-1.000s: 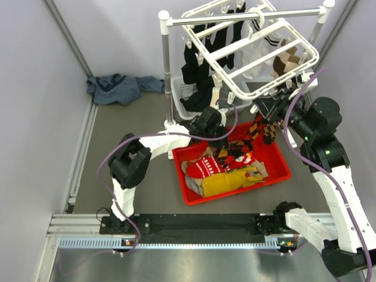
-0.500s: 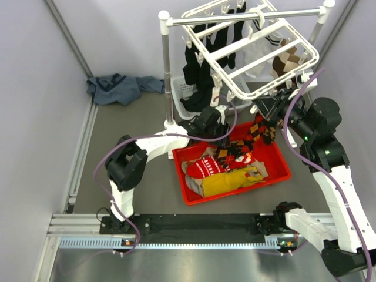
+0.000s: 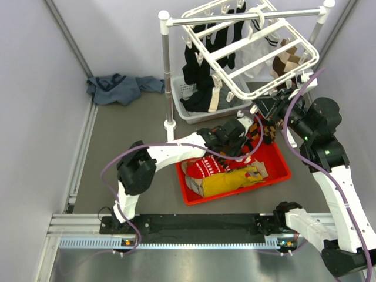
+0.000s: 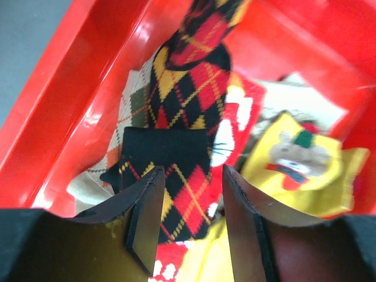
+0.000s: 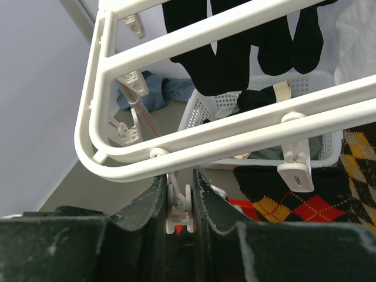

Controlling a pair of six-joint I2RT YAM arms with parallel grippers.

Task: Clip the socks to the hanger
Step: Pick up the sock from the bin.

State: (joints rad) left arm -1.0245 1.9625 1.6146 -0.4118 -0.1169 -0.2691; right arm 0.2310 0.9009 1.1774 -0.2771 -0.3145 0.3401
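Observation:
The white hanger point(image 3: 252, 50) hangs tilted from the rack rod, with dark socks and a brown argyle sock point(image 3: 286, 60) clipped on. My right gripper point(image 3: 265, 107) is shut on a small white clip point(image 5: 179, 202) under the hanger's near bar point(image 5: 235, 135). A black sock with red and orange diamonds point(image 5: 305, 202) hangs at the neighbouring clip point(image 5: 295, 170) and trails down into the red bin point(image 3: 283, 171). My left gripper point(image 3: 238, 134) is open low over the bin. In the left wrist view its fingers point(image 4: 147, 217) straddle another black argyle sock point(image 4: 182, 106), and a tan argyle sock point(image 4: 134, 97) lies beside it.
The bin also holds a yellow sock point(image 3: 230, 181) and a red sock with white pattern point(image 3: 205, 168). A white laundry basket point(image 3: 189, 109) stands behind it. The rack's white post point(image 3: 167, 76) rises at the bin's back left. A blue cloth point(image 3: 120, 88) lies far left.
My left gripper has turned, staying over the socks at the bin's back middle. The right gripper and the hanger have not moved.

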